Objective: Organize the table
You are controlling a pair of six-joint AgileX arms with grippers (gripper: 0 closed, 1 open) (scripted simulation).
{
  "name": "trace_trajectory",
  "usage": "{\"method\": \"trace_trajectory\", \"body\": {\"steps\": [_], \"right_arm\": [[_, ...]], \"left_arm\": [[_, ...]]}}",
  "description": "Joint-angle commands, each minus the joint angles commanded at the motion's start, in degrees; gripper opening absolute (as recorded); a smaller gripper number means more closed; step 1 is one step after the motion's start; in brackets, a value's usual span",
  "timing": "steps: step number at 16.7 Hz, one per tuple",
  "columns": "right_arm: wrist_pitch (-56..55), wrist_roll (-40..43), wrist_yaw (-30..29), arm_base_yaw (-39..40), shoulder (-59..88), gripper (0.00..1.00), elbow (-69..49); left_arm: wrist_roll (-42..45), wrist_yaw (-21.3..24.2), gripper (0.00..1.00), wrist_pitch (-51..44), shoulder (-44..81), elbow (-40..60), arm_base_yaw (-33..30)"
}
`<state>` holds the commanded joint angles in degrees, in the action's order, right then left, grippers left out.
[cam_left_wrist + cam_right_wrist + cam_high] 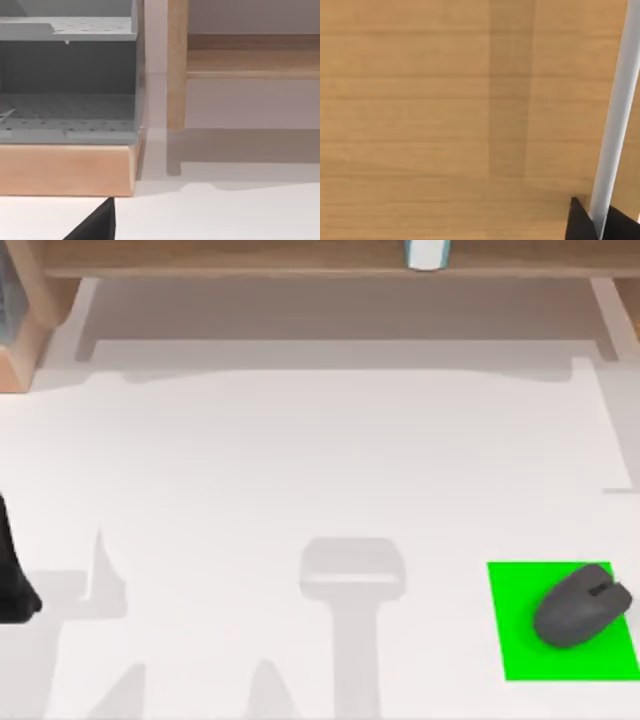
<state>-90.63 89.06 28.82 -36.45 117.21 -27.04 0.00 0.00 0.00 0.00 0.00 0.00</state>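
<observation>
While the left arm point(14, 570) sits parked at the table's point(300, 470) left edge, a mouse point(582, 606) lies on the green mat point(520, 640).

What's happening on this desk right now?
A two-armed robot is tidying a white table that has a wooden shelf along the back. A dark grey computer mouse sits on a green mat near the table's front right corner. The left arm shows as a dark shape at the table's left edge, and its camera faces a grey tray by the shelf. The right gripper is close against a wooden surface, with a pale upright object between its fingers.
</observation>
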Motion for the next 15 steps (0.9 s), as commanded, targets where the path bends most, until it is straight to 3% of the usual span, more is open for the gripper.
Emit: {"method": "trace_trajectory", "body": {"steps": [7, 15], "right_arm": [[0.89, -0.23, -0.52, 0.62, 0.51, 0.0, -0.93], [8.47, -0.06, -6.52, 6.32, 4.84, 0.0, -12.88]], "left_arm": [[0.0, 0.0, 1.0, 0.0, 0.0, 0.0, 0.0], [0.0, 0.0, 1.0, 0.0, 0.0, 0.0, 0.0]]}}
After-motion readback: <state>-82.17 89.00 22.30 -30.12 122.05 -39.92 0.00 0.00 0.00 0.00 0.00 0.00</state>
